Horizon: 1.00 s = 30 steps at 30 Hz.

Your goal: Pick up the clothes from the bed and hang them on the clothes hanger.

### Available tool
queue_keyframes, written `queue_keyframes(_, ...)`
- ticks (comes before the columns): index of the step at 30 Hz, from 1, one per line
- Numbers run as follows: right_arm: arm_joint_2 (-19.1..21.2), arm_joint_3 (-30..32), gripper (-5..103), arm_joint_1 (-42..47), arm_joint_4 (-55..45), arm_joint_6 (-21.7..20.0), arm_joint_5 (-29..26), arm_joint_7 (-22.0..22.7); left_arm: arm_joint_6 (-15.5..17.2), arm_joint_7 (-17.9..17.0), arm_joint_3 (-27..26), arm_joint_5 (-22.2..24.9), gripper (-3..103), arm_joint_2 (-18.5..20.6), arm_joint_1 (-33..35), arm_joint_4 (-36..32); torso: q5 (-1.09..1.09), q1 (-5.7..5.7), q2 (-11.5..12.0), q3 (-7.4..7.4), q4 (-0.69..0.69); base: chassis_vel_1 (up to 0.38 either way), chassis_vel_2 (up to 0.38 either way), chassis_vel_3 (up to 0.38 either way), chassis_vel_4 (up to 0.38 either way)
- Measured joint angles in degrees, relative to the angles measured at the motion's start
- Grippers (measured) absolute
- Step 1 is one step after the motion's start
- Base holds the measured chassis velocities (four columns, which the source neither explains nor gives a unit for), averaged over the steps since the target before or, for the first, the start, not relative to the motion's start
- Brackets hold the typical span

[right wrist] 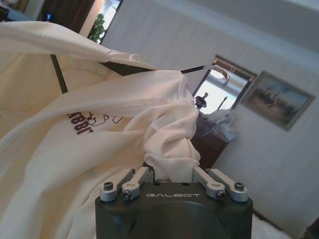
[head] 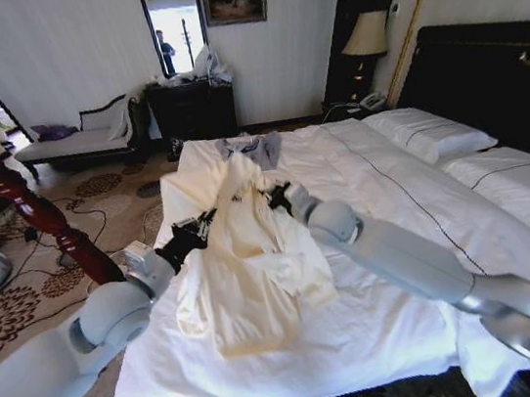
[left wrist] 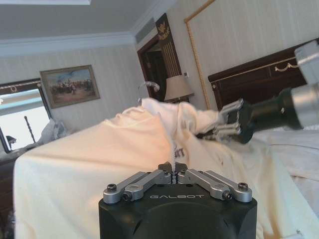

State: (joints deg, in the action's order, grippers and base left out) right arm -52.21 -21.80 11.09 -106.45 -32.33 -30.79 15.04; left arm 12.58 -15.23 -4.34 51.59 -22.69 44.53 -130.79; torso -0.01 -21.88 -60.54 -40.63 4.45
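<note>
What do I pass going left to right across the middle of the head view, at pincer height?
Reddish wooden post → left pincer → cream clothes held up over the bed → right pincer → dark seam line on the duvet → white pillows → dark headboard.

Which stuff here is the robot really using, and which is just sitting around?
Using:
- cream garment, held up between both grippers
- hanger inside it
- left gripper
- right gripper
- bed

Just sitting around:
- grey garment
- pillows
- lamp
- chaise
- wooden post
</note>
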Motion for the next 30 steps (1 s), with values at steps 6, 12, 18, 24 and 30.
queue_keyframes(6, 0.7, 1.5, 23, -0.2, -0.7, 1.5, 4.5, 2.3, 0.0, -1.4, -0.7, -1.1, 1, 0.7, -0.1, 1.4, 0.01, -0.01, 0.0, 0.0, 0.02, 0.0, 0.0, 0.0, 0.0)
queue_keyframes(12, 0.7, 2.2, 23, 0.5, -1.7, 3.7, 13.1, 4.7, -0.3, -2.8, -0.8, -1.4, 1, 1.0, -0.3, 1.3, 0.01, 0.0, 0.0, 0.0, 0.02, 0.0, 0.0, 0.0, 0.0)
queue_keyframes(18, -1.3, 2.2, 23, 1.6, -0.5, 8.1, 24.0, 7.2, -1.6, -2.4, -0.5, -1.0, 1, 3.1, 0.1, -0.8, 0.01, 0.0, 0.0, 0.0, 0.0, 0.0, 0.0, 0.0, 0.0)
queue_keyframes(24, -3.2, 2.6, 23, 1.8, 1.0, 11.5, 30.9, 8.6, -2.7, -2.8, -1.4, -0.9, 1, 4.3, 0.5, -2.5, 0.01, 0.0, 0.0, 0.0, -0.01, 0.0, 0.0, 0.0, 0.0)
queue_keyframes(30, -2.6, 2.7, 23, -2.7, 0.6, 12.8, 31.7, 8.8, -3.1, -3.3, -3.3, -0.6, 1, 5.8, -0.5, -4.2, 0.01, 0.0, 0.0, 0.0, 0.0, 0.0, 0.0, 0.0, 0.0)
